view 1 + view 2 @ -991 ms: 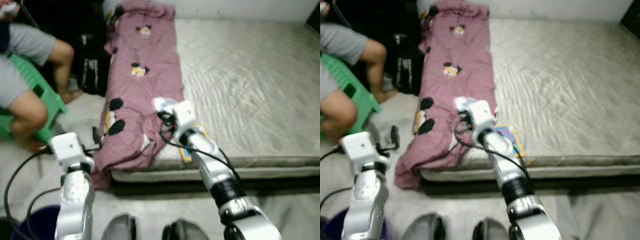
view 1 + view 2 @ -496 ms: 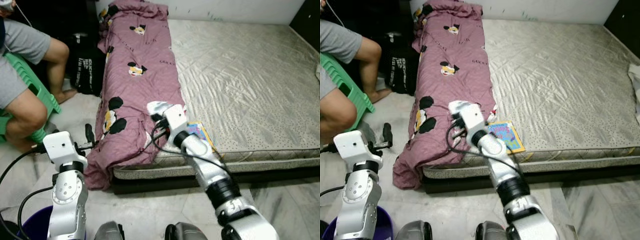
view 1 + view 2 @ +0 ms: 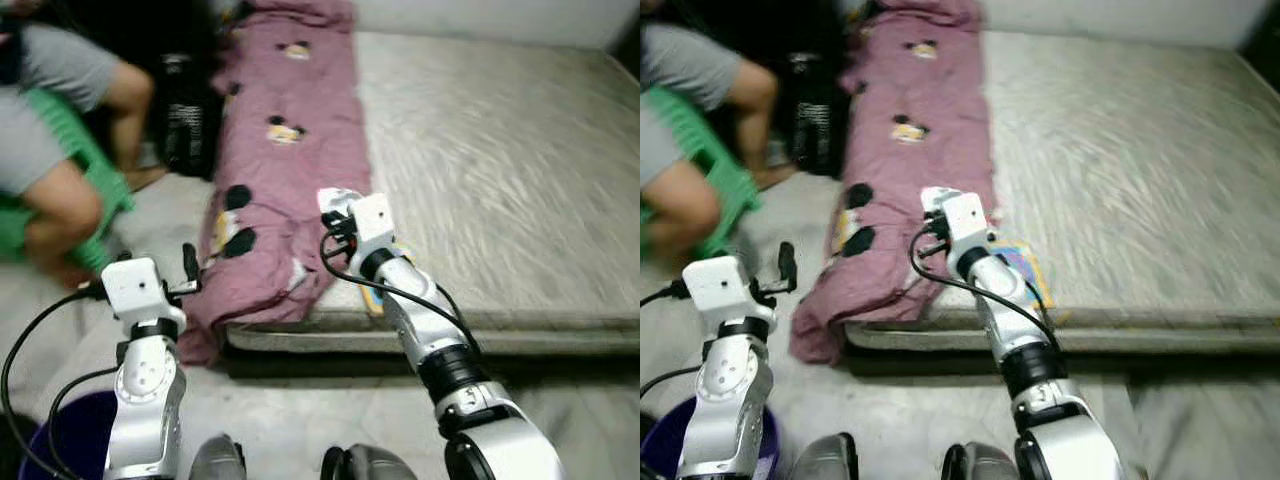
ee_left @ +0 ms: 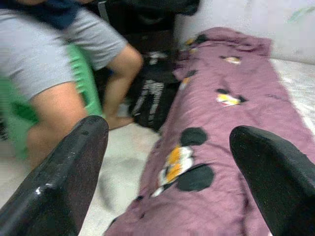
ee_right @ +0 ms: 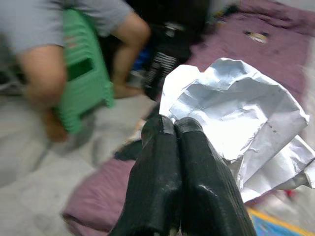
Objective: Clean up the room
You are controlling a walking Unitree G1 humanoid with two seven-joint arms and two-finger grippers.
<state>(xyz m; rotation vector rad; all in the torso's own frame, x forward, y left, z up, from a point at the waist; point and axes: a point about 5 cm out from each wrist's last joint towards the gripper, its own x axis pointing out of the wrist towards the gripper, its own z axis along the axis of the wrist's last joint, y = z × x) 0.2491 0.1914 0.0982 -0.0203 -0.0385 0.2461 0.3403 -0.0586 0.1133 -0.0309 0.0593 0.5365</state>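
Right tool (image 5: 172,129): pressed together, pinching crumpled paper (image 5: 236,123) above the bed (image 3: 520,160).
Left tool (image 4: 167,162): spread, idle.
Remaining: paper unbinned; book (image 3: 1015,265), blanket (image 3: 290,170) untidied.

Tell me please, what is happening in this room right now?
The robot stands at the edge of a mattress. Its right gripper is shut on a crumpled white paper, held above the pink blanket. Its left gripper is open and holds nothing. A colourful book lies on the mattress by the blanket. A person sits on a green stool nearby.
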